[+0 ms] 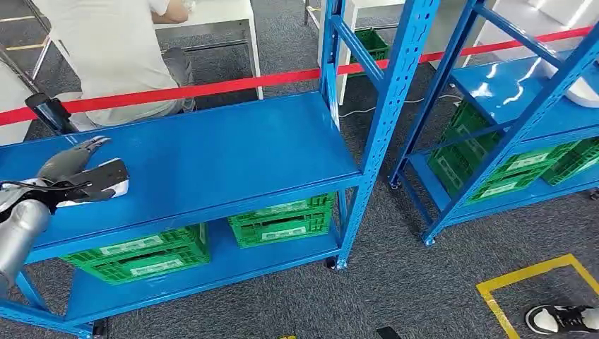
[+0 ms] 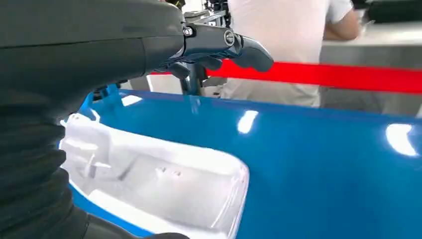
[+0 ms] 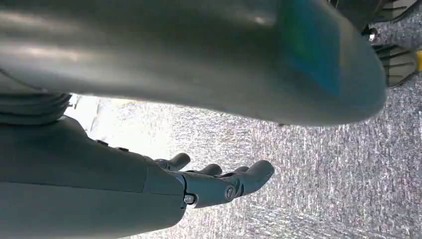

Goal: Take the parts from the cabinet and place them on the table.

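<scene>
The white part (image 2: 164,184) lies on the blue shelf (image 1: 212,155) near its left edge, beneath the left hand (image 1: 74,162), fingers spread, holding nothing; right hand (image 3: 219,181) hangs open over carpet

No writing, brand, number or sign can be read anywhere here. The green crates (image 1: 145,256) on the lower level of the blue shelf (image 1: 212,152) each carry a pale label strip (image 1: 131,246) on the side facing the camera, but whatever is printed on them is too small and blurred to make out. The crates on the neighbouring rack (image 1: 519,169) bear similar strips, equally unreadable.
</scene>
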You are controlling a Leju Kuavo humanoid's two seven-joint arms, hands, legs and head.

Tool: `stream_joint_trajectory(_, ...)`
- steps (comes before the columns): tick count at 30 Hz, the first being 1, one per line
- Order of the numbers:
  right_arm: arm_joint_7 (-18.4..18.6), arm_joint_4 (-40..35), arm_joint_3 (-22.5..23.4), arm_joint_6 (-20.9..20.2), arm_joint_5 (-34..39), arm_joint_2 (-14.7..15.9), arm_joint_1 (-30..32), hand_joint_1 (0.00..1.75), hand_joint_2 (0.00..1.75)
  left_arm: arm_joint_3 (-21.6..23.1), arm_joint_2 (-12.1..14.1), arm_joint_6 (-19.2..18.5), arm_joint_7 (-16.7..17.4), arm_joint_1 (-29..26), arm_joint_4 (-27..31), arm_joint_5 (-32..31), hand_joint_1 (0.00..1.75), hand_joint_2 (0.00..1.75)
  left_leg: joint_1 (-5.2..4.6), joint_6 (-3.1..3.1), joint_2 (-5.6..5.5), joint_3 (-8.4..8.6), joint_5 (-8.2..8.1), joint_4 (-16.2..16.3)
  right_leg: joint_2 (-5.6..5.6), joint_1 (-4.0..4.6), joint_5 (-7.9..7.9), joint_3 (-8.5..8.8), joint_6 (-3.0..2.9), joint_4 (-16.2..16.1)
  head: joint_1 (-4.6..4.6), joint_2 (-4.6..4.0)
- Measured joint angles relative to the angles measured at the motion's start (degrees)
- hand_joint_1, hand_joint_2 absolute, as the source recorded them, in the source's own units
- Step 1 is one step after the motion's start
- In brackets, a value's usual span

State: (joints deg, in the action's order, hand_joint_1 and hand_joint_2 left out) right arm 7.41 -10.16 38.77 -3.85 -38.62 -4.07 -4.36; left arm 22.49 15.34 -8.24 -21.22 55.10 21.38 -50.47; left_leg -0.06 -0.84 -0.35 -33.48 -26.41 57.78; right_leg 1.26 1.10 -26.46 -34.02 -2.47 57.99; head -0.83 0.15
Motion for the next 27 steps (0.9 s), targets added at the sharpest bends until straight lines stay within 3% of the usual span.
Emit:
stream_joint_trajectory(18,0.33,0.0,0.55,0.11,-1.49,0.0,0.0,0.0,0.0,1.99,1.51,-3.04,7.98,0.09,-4.07,-1.18,0.0,1.75,0.02,0.0,0.0,0.0,0.0,-0.02,0.0,0.02,-0.01,0.01,0.0,0.0,0.0,0.0)
stream_joint_trajectory(27,0.33,0.0,0.57,0.09,-1.55,0.0,-0.02,0.0,0.0,1.99,1.64,-3.56,8.7,0.04,-4.9,-1.18,0.0,1.75,0.02,0.0,-0.02,0.0,0.0,-0.02,-0.02,0.02,-0.01,0.01,0.0,0.0,0.0,0.0)
